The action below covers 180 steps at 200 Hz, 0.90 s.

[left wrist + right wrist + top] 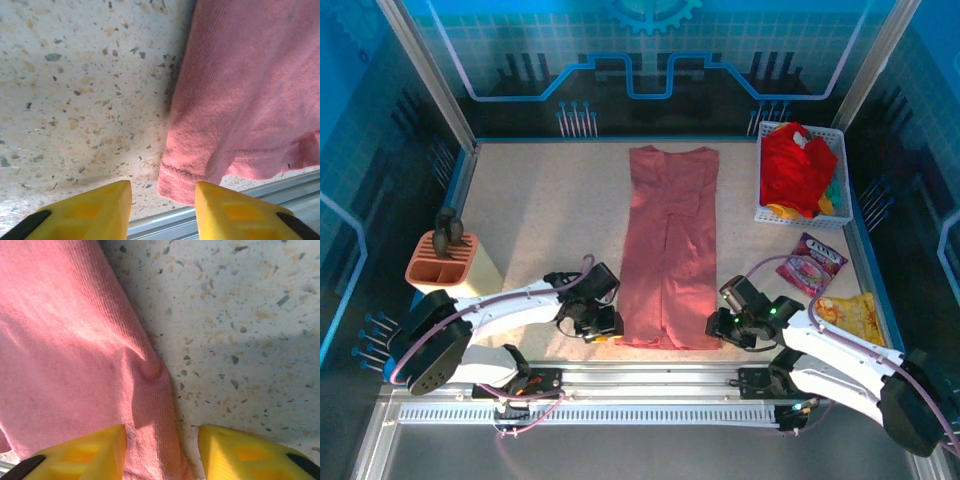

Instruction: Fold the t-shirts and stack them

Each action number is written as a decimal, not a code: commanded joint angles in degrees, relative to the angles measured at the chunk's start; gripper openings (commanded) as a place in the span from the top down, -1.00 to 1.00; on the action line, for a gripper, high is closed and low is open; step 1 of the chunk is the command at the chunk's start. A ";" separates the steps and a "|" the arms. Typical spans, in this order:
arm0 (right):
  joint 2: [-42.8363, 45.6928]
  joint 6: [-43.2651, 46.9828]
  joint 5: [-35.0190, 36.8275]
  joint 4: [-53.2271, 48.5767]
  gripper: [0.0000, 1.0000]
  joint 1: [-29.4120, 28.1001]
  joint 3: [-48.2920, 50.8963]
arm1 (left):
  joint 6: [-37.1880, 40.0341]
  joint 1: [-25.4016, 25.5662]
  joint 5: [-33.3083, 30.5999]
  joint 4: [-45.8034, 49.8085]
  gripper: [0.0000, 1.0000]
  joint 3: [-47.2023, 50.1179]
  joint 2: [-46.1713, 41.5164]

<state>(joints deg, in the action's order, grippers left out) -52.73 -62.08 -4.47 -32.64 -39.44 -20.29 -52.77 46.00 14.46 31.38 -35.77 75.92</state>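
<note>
A pale speckled table [540, 210] sits inside a blue-lit enclosure whose back wall [650, 50] carries circuit-line graphics. The salmon-pink t-shirt [670, 250] lies at the table's middle, folded into 1 long strip. Its long axis runs from the near edge to the far wall, neck far and hem toward the arms. The left gripper [162, 195] stands partly open astride the hem's left corner. The right gripper [162, 440] is likewise partly open over the strip's right edge. A white basket [798, 219] at far right holds the red t-shirt [795, 165] with yellow and green cloth [825, 203]. A terracotta holder [430, 270] at left holds dark tools [448, 232]. 2 snack packets [811, 262] lie near the basket.
</note>
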 commanded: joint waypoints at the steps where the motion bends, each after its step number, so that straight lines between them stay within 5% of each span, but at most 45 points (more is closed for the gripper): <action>1: -1.46 -1.72 -3.46 -0.39 0.12 -2.00 2.93 | 0.85 -0.14 1.53 -0.49 0.25 0.70 0.78; 69: -5.29 -2.01 -4.48 5.31 0.22 -3.63 3.33 | 0.54 0.06 3.25 -4.77 0.48 0.39 5.67; 180: -5.28 -0.52 -5.20 7.33 0.86 -3.63 -0.45 | 2.76 0.06 2.38 0.56 0.99 -5.50 6.27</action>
<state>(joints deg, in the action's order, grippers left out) -56.58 -62.87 -4.21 -30.11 -41.19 -21.10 -51.22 46.02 16.80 28.88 -39.07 83.11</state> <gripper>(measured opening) 0.101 0.067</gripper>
